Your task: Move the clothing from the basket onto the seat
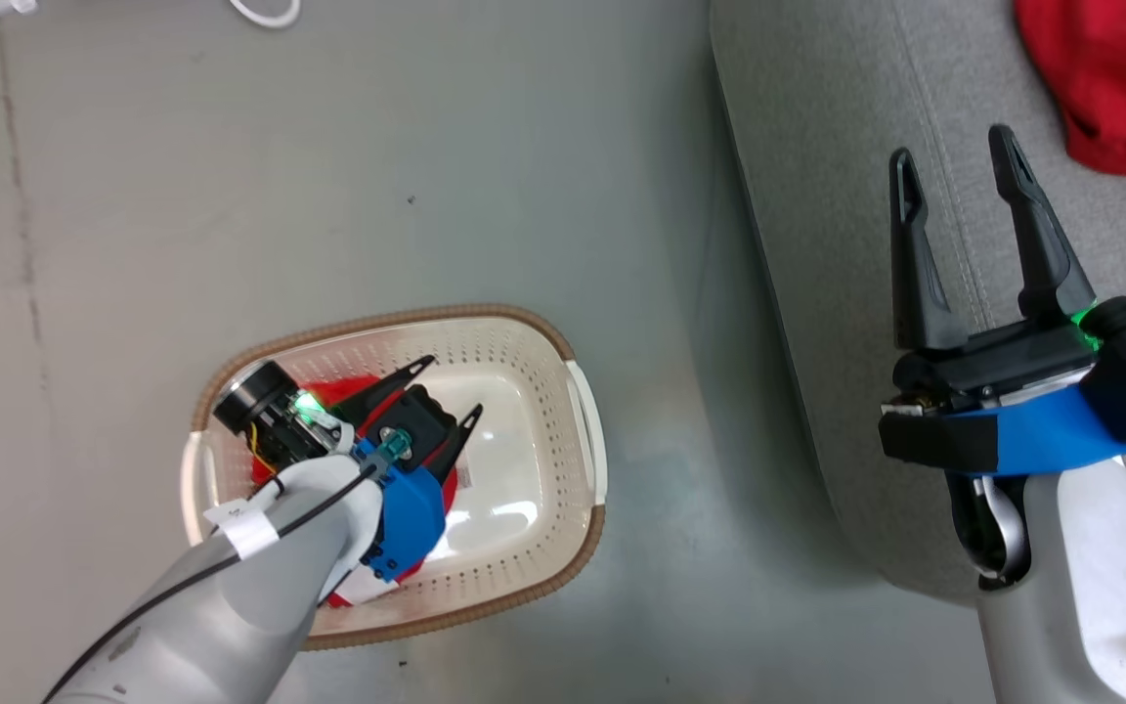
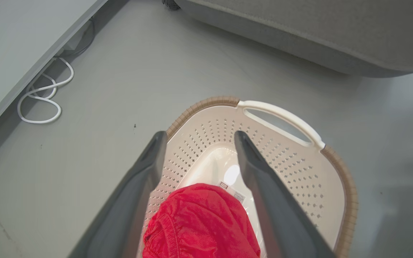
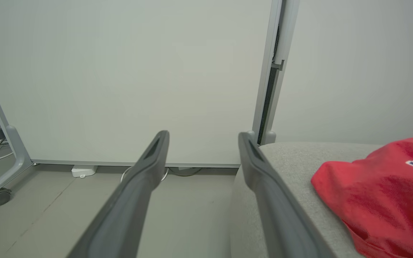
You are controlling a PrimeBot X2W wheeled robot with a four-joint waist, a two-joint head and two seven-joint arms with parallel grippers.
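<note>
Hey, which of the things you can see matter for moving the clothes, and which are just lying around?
Part of the job: red shorts in the basket; red jersey on the sofa.
Just lying about: looped white cable; wheeled white panel; small white box under it.
</note>
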